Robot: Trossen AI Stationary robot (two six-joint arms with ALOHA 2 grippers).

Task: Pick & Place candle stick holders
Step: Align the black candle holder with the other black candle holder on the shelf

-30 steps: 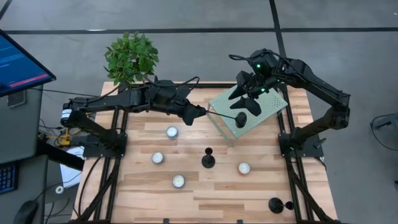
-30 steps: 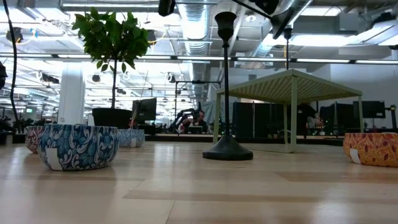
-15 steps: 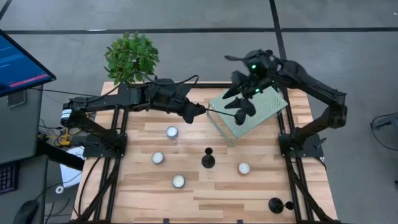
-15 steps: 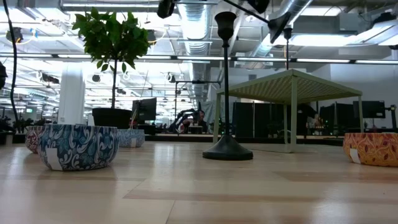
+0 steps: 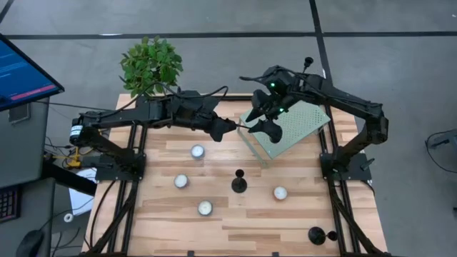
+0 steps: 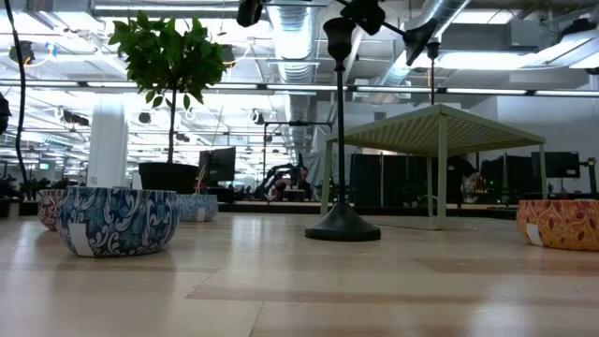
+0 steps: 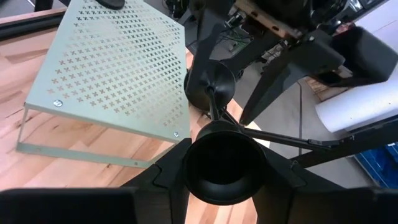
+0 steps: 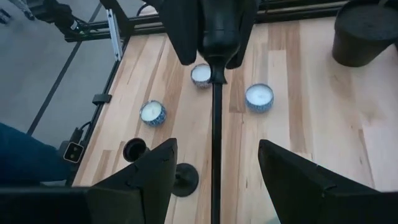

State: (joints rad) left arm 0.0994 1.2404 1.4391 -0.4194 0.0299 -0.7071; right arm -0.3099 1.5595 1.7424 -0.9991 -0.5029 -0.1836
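1. High view: the left gripper [image 5: 230, 128], arm stretched rightward, clamped the cup of a matte-black thin-stemmed candle stick holder [image 5: 251, 128] held sideways above the table.
2. The right gripper [image 5: 265, 118], fingers parted, hovered over its base beside the pale-green perforated metal stand [image 5: 300, 125].

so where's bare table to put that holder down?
Free wood: the front left corner below the candles, and the front strip between the candle and the candle stick holder at the front right edge. The mesh stand has another holder standing toward its back. Crowded: the back middle, where both grippers meet over the held holder.
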